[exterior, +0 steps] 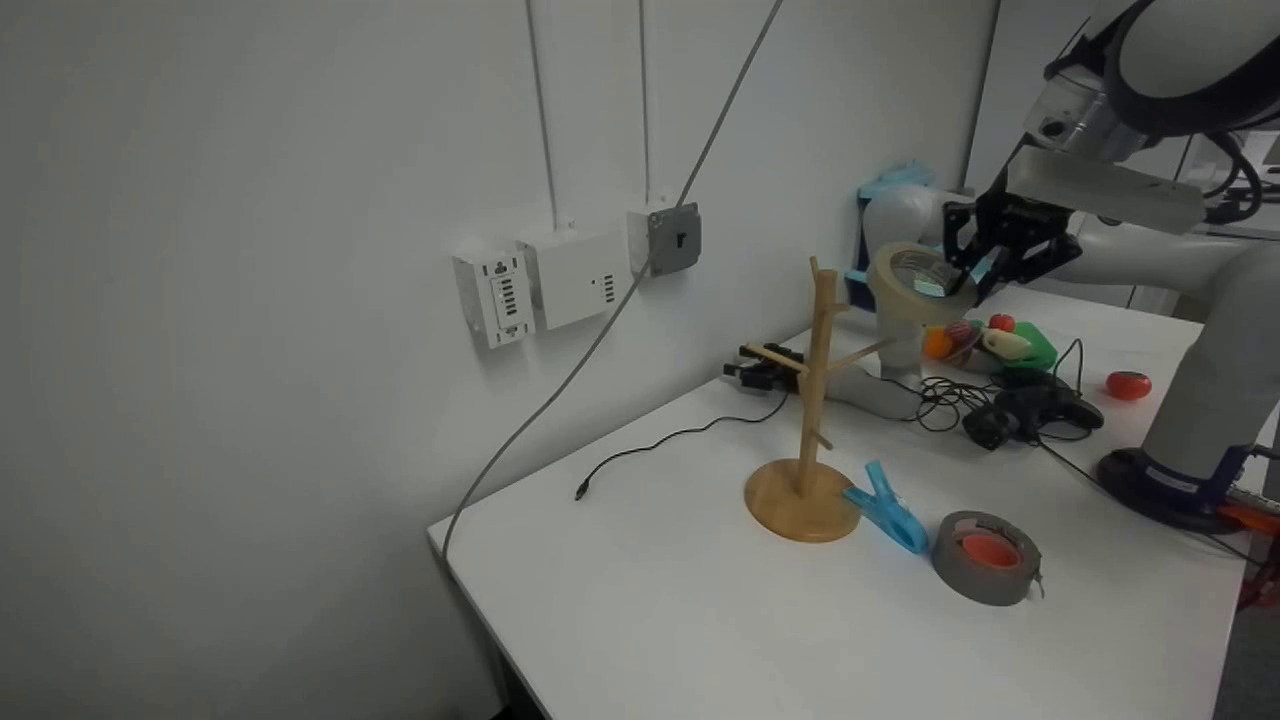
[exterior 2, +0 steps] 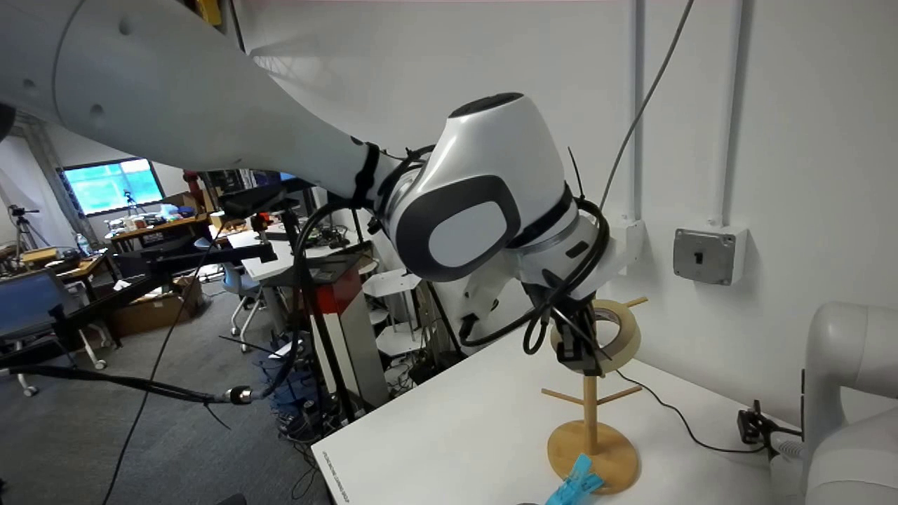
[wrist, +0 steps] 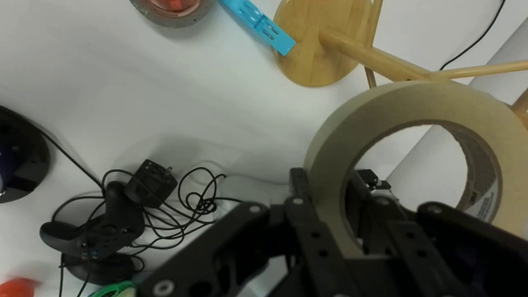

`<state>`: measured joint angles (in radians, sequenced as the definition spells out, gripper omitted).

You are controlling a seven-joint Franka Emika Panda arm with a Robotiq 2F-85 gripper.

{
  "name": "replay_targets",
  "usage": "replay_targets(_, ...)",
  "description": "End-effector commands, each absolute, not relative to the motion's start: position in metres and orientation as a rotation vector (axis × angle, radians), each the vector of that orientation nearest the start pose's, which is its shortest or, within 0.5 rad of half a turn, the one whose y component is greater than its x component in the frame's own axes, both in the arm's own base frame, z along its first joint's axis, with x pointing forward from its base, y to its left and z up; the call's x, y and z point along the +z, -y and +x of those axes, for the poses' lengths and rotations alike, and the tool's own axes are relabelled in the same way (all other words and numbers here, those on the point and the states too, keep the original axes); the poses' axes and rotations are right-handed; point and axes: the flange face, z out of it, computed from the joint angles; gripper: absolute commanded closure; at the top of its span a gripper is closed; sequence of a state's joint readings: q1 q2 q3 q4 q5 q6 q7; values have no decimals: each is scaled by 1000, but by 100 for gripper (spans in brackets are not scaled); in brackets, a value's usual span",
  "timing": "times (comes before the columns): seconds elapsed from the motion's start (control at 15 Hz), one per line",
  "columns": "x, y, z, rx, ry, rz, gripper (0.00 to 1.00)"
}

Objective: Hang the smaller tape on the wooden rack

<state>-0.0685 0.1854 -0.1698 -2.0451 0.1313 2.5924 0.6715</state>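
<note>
Aligning judged in hand: smaller tape [wrist: 412, 102] pinched by its rim in the pincer [wrist: 328, 183], at three o'clock from the top of the wooden rack [exterior: 814, 400] in an exterior view. Next, hole should be squared to a peg [wrist: 482, 69].

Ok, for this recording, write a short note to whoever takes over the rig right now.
Gripper: shut on the smaller tape, gripping its ring from inside and outside.
Tape: in the air near the top of the wooden rack, not on its pegs.
Rack: upright on the table.
Done: tape grasped and off the table.
Left: probably line its open centre up with a peg, slide it on, then let go.
</note>
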Motion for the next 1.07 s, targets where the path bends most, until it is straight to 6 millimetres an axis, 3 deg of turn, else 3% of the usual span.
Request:
replay_targets(0.0,399,150,607,-518,-1426,-2559,94)
replay_targets(0.67,400,149,615,-532,-1468,-2466,94)
replay_targets(0.73,394,144,608,-508,-1469,-2497,74)
replay_targets(1.0,394,145,610,-510,-1469,-2497,74)
